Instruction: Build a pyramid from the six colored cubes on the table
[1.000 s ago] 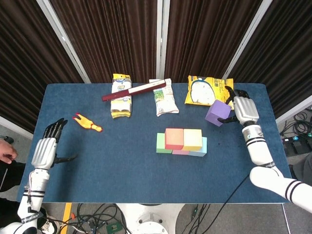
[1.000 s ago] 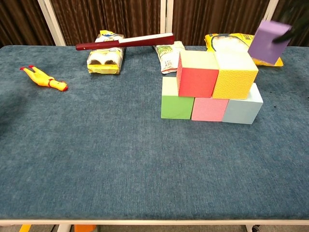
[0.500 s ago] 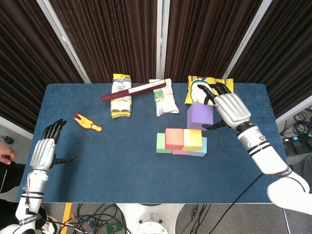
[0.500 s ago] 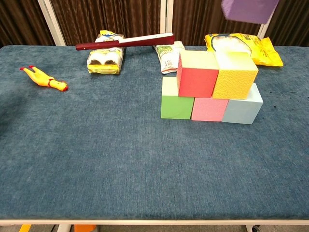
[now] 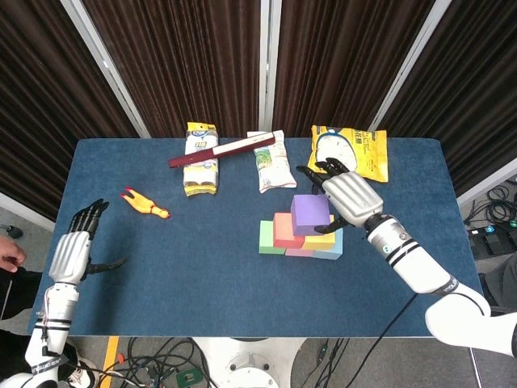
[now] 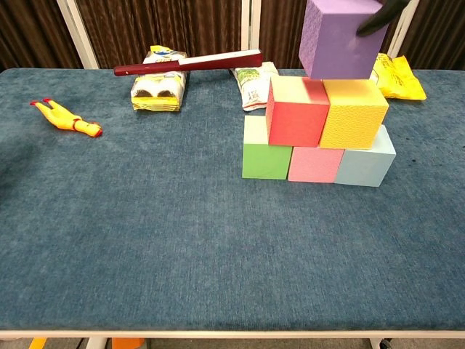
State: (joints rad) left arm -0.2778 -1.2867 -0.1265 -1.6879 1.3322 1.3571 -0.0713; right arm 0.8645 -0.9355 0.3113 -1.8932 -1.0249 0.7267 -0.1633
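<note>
My right hand (image 5: 349,196) holds a purple cube (image 5: 311,214) (image 6: 336,39) right over the red cube (image 6: 296,113) and yellow cube (image 6: 356,113); whether it touches them I cannot tell. Those two stand on a bottom row of a green cube (image 6: 264,153), a pink cube (image 6: 314,164) and a light-blue cube (image 6: 368,163). In the chest view only dark fingertips (image 6: 381,16) show on the purple cube's top corner. My left hand (image 5: 74,247) hangs open above the table near its left edge, holding nothing.
A rubber chicken (image 5: 145,204) lies at the left. At the back are a yellow packet (image 5: 201,159) with a dark red stick (image 5: 221,151) across it, a white-green packet (image 5: 272,161) and a yellow snack bag (image 5: 356,149). The blue table (image 5: 202,275) spreads in front.
My right hand has carried the purple cube from the back right, leftward and up, to just above the red and yellow cubes. The left hand has stayed put.
</note>
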